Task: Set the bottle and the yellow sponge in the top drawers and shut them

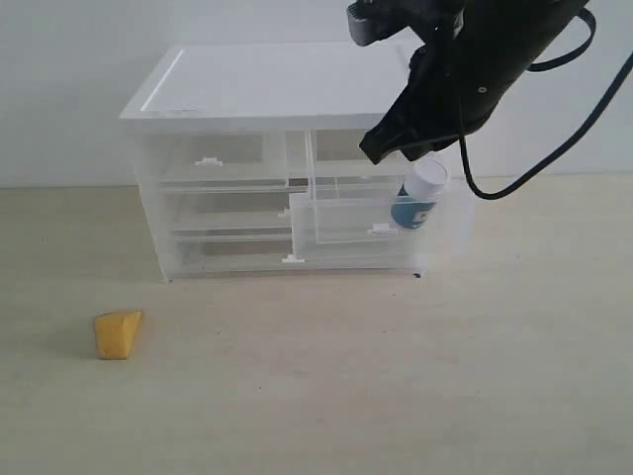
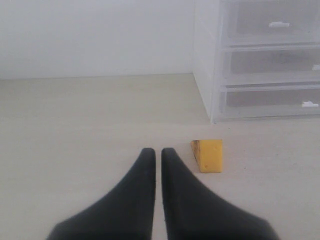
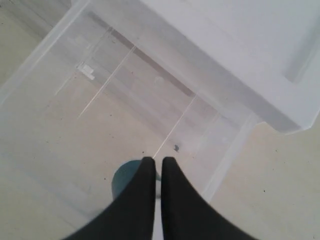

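Nearest, the orange-yellow foam wedge sponge (image 1: 119, 334) lies on the tabletop (image 1: 396, 396), at eight o'clock from the translucent white drawer cabinet (image 1: 257, 89), beside our left end effector (image 2: 156, 152), fingers together. Beyond, the squat teal-labelled, white-capped bottle (image 1: 420, 196) rests in the pulled-out right top drawer (image 1: 346, 220) beneath the right end effector (image 3: 156, 161), closed on nothing. We judge pushing that drawer shut comes next. Only the exterior view shows its cap.

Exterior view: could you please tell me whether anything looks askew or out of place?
The bottle leans tilted in the open top drawer, not upright. The yellow sponge lies loose on the table. Nothing looks spilled or damaged.
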`<state>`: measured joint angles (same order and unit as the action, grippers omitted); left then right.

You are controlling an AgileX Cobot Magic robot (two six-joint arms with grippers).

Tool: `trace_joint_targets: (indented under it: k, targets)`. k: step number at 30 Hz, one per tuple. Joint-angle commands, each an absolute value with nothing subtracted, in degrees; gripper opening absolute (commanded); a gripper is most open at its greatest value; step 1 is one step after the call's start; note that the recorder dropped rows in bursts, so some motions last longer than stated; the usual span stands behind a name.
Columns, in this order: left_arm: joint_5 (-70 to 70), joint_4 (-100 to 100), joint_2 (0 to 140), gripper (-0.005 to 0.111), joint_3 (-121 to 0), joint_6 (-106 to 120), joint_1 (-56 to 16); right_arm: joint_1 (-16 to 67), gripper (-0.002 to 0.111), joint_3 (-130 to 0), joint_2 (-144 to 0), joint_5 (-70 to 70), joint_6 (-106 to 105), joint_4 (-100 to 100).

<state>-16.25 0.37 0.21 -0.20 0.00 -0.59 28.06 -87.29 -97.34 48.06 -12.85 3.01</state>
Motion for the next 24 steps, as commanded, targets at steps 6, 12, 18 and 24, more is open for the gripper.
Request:
trace_joint_targets:
  k: [6, 12, 18, 24]
  targets:
    - [-16.1, 0.5, 0.0, 0.004, 0.0, 0.0, -0.5, 27.9, 0.001, -90.1, -95.5, 49.2, -10.4, 5.1]
    - [-16.1, 0.5, 0.0, 0.004, 0.0, 0.0, -0.5, 27.9, 0.001, -91.5, -92.7, 55.1, -10.4, 7.4]
    - [-16.0, 0.5, 0.0, 0.004, 0.0, 0.0, -0.5, 27.9, 0.001, -91.3, -94.9, 59.1, -10.8, 7.8]
    - [-15.9, 0.5, 0.0, 0.004, 0.0, 0.0, -0.5, 27.9, 0.001, -91.3, -98.1, 59.2, -10.4, 7.9]
